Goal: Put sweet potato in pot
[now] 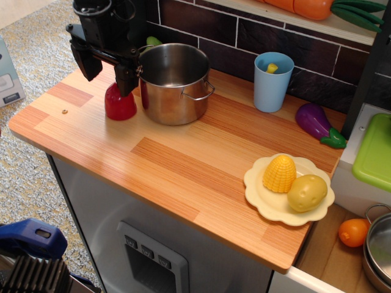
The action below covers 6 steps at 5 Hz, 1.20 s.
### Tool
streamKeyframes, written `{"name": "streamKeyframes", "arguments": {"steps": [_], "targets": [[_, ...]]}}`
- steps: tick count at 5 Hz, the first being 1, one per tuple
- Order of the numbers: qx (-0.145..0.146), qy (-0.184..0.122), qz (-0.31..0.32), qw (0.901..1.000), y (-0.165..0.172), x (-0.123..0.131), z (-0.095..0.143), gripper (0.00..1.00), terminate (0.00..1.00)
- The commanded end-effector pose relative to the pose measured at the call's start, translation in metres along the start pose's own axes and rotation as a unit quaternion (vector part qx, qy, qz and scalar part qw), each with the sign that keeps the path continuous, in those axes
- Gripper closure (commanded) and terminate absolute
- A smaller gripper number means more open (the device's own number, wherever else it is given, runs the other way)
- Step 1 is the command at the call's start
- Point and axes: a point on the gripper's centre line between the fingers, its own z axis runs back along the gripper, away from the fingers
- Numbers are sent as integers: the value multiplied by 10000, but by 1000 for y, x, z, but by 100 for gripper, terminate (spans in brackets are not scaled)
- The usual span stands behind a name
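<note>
Sweet potato point(118, 105) on counter | pot point(173, 82) empty | gripper point(107, 72) spread above potato

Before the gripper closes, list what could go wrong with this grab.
1. The sweet potato stands right beside the pot; the open gripper has one finger near the pot wall and could bump it.
2. The toy is glossy and domed, so it might squirt out of a high pinch.
3. The pot is taller than the toy, so a low lift could catch the rim.
</note>
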Motion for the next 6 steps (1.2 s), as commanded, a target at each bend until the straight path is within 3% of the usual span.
{"name": "streamKeyframes", "arguments": {"steps": [1,3,5,6], "targets": [[27,-292,-70,9995,7,17,1,0,0],[-173,-204,-40,9996,-1,17,-20,0,0],[-216,-155,-32,9996,-9,-2,-25,0,0],[-129,-241,66,9996,-13,-6,-28,100,0]]}}
